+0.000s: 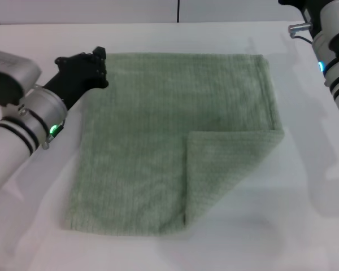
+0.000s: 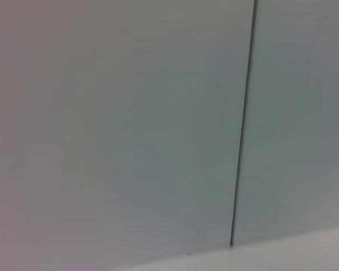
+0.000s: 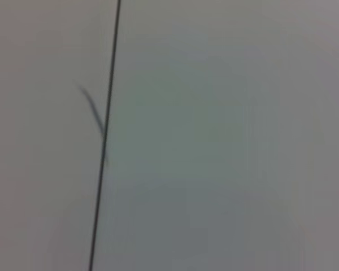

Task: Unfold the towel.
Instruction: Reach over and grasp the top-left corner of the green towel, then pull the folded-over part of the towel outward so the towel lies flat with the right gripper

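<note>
Towel (image 1: 158,141) – flat on table (image 1: 305,226), near-right corner folded | left gripper (image 1: 87,68) at far-left corner – grip unclear

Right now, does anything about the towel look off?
Yes. The pale sage-green terry towel is not fully flat: its near right corner lies folded back over itself. Left gripper sits at the far left corner.

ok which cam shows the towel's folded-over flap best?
Head view. It shows the whole towel on the table, with the folded flap at the near right corner. Both wrist views show only blank pale panels with a dark seam, no towel.
</note>
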